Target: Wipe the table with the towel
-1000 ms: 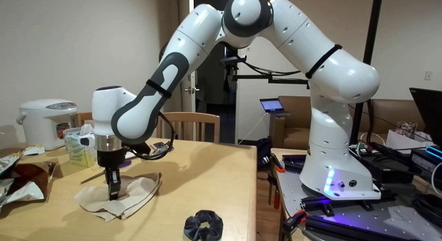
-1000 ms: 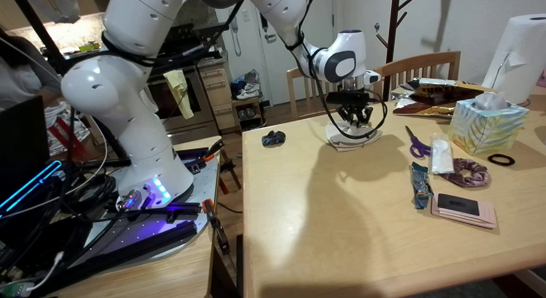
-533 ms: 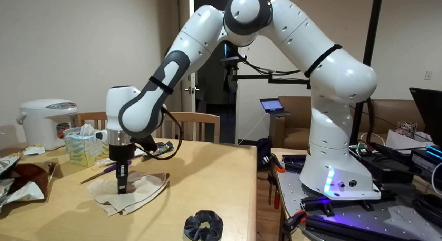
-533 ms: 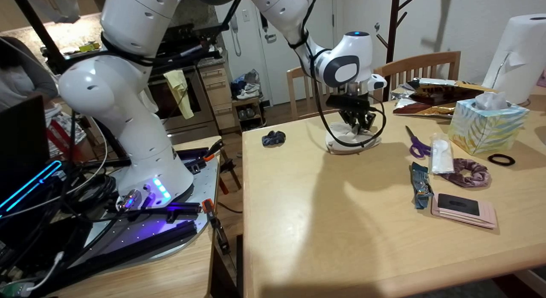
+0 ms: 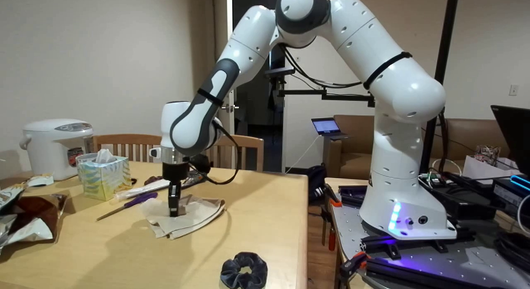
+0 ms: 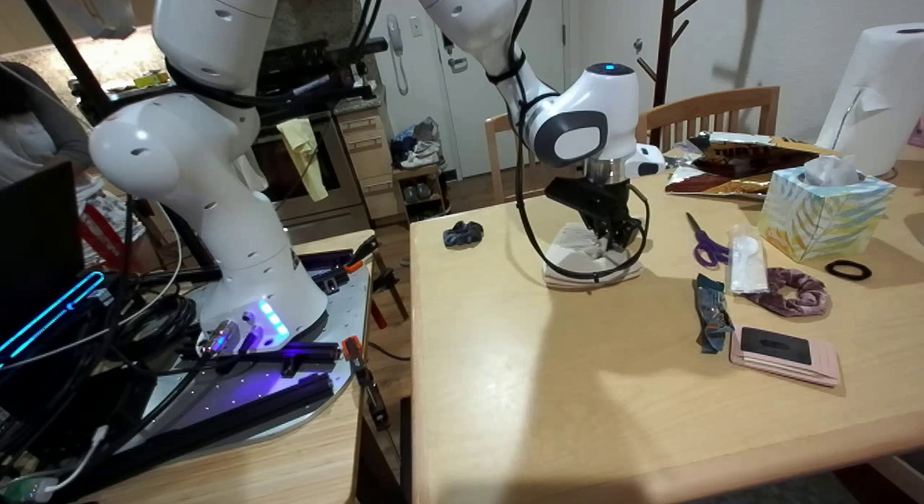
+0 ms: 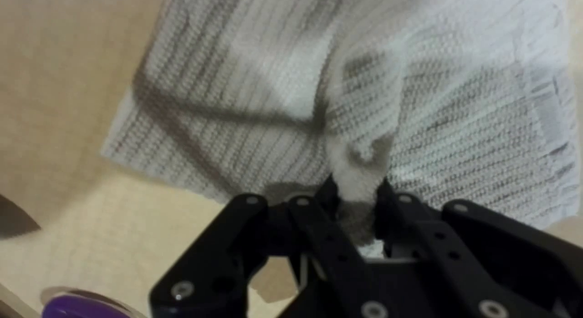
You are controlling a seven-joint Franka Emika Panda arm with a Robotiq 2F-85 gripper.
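The gripper [image 7: 357,197] is closed on a raised fold of the cream-white towel [image 7: 469,135], pinched between its two black fingertips in the wrist view. The towel lies rumpled on the light-wood table [image 6: 498,374], under the gripper in both exterior views. Purple-handled scissors [image 5: 136,200] lie near the towel, and a leaf-patterned tissue box [image 5: 103,181] stands near the scissors. A dark velvety scrunchie [image 5: 257,269] rests on the table apart from the towel; in an exterior view a pink card holder [image 6: 787,356] lies well apart from both.
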